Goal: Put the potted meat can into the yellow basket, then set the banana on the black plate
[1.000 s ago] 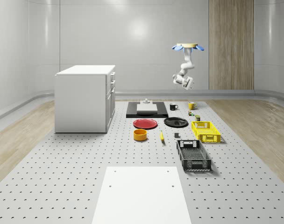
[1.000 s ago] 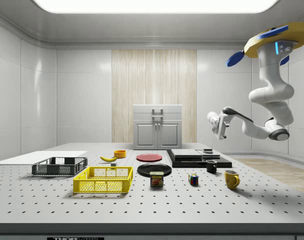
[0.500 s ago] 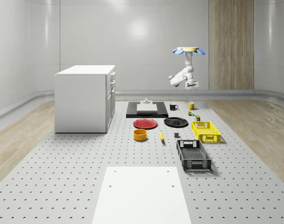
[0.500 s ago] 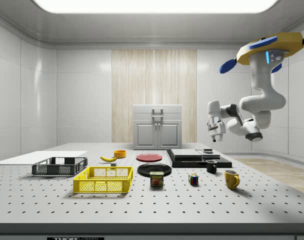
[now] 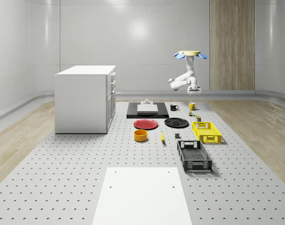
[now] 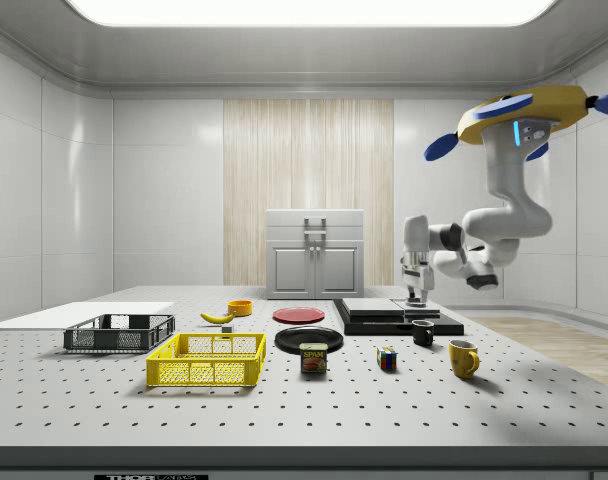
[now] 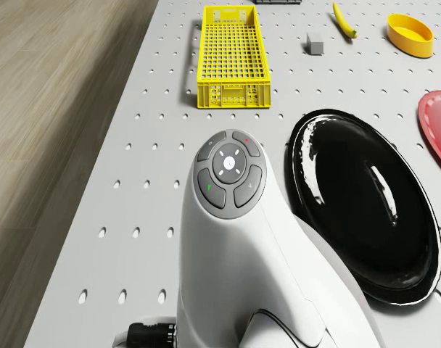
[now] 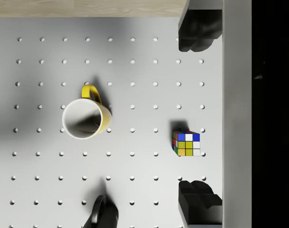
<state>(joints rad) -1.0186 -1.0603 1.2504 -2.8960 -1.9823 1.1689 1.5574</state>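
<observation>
1. Hovered, as drone [image 6: 524,110], in the air above the table's [image 6: 544,420] end at the side view's right, arm bent down and forward.
2. Hung with the gripper [image 6: 416,291] pointing straight down, well above the surface, over the yellow mug [image 8: 86,118] and the colour cube [image 8: 186,143]; kept fingers [image 8: 197,35] spread wide, grasping nothing.
3. Found the potted meat can [image 6: 313,358] upright on the table, between the yellow basket [image 6: 204,372] and the cube, just beside the black plate [image 6: 308,339]; left the banana [image 6: 217,317] lying beyond the basket, untouched.
4. Judged the step in hand to be the approach to the can, with nothing yet placed.
5. Needed first to carry the gripper sideways past the cube until centred over the can, and only then to descend.
6. Needed the open fingers lined up across the can's narrower faces, lowered evenly on both sides before closing.
7. Looked wise to hold the hover steady in the descent, since a drift could knock the can against the plate or basket.
</observation>
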